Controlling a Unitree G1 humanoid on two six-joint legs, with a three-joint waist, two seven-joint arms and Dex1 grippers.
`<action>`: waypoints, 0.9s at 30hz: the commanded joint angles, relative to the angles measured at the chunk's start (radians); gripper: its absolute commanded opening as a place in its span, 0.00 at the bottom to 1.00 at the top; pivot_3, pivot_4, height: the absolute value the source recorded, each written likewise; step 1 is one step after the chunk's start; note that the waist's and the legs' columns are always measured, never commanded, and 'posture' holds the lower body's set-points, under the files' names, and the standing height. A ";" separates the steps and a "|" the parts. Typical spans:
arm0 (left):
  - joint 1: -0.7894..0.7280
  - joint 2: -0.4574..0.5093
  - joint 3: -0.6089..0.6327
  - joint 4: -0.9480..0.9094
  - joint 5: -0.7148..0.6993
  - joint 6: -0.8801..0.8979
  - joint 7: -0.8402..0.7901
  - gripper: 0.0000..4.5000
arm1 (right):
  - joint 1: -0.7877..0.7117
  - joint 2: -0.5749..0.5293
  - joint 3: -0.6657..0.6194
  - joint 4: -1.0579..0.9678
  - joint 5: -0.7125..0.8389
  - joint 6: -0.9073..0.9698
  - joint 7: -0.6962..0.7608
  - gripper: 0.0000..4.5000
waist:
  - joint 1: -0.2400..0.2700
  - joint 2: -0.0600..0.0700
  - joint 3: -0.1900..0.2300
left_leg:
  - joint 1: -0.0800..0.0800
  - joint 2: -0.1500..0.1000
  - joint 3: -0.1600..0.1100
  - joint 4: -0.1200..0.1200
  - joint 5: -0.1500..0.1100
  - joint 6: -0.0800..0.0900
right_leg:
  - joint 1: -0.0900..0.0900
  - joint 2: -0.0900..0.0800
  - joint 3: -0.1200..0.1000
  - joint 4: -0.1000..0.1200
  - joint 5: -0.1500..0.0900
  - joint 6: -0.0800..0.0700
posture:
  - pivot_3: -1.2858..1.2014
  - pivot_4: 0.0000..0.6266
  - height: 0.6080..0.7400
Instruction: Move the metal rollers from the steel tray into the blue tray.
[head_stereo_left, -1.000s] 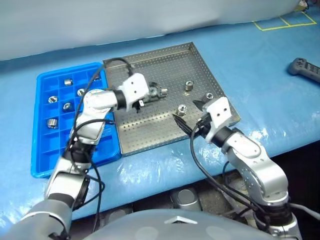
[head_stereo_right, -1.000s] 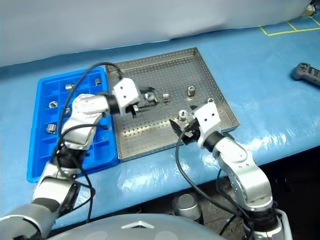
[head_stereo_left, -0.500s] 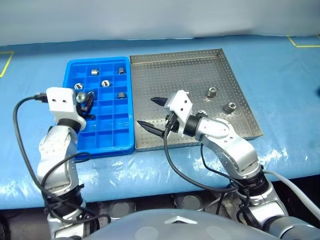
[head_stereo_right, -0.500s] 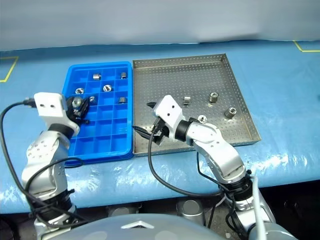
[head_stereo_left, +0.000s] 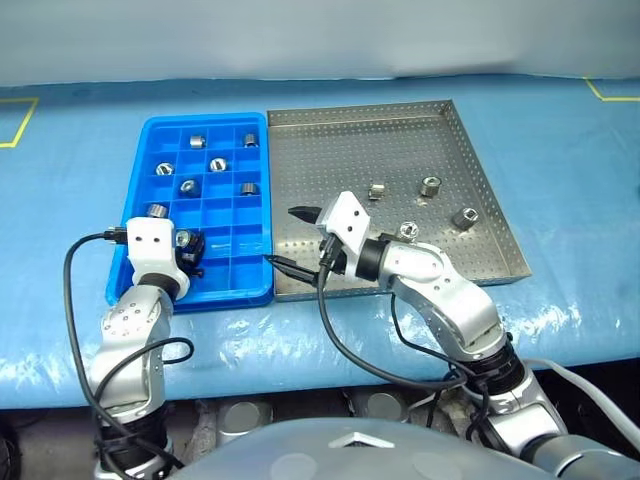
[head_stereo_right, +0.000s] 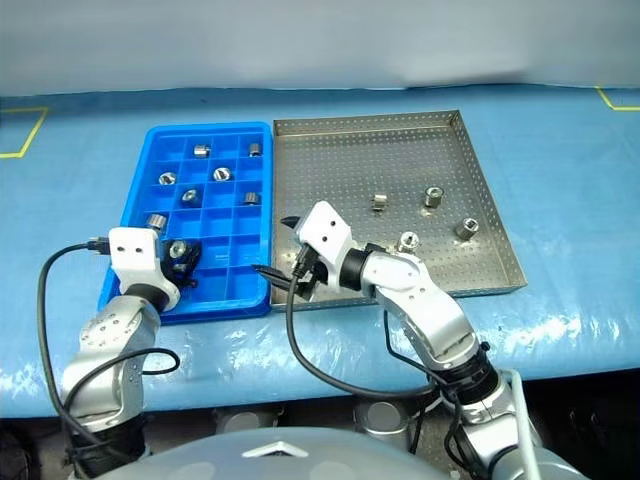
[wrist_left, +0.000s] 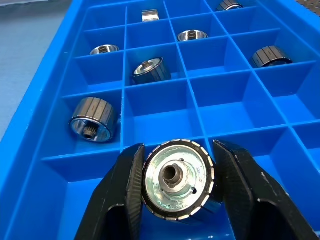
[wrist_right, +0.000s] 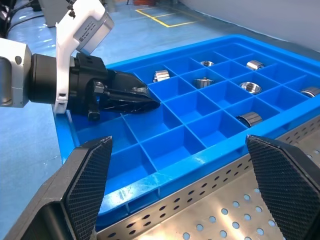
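Over a near-corner compartment of the blue tray, the left gripper loosely brackets one roller, mid-release. Four metal rollers wait in the steel tray; the left gripper should fetch one next.

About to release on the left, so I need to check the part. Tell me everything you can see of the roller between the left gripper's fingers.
The roller is a short shiny silver cylinder with a ribbed rim, its flat face and central hole turned toward the wrist camera. It sits between the left gripper's two black fingers, low in a compartment of the blue tray near its outer edge, by itself there.
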 joint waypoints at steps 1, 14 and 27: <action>-0.032 0.031 -0.004 -0.020 0.015 0.012 0.026 0.83 | 0.013 0.007 -0.028 -0.050 0.004 -0.010 -0.020 1.00 | -0.001 0.000 0.000 | 0.000 0.000 0.000 0.000 0.000 0.000 | 0.000 0.000 0.000 0.000 0.000 0.000 | 0.50 0.24 1.00; -0.455 0.131 -0.164 0.178 -0.126 -0.073 -0.187 1.00 | 0.136 -0.063 -0.133 -0.146 -0.015 0.028 -0.104 1.00 | -0.026 0.000 0.000 | -0.001 -0.001 0.001 0.000 0.000 -0.001 | 0.000 -0.001 0.000 -0.001 0.000 0.000 | 0.45 0.24 1.00; -0.907 -0.016 -0.405 0.984 -0.040 -0.435 -0.360 1.00 | 0.316 -0.050 -0.272 -0.254 -0.023 0.034 -0.251 1.00 | -0.117 0.000 0.000 | -0.004 -0.002 0.001 0.000 -0.001 0.001 | -0.001 -0.001 0.001 -0.004 0.000 0.000 | 0.38 0.24 1.00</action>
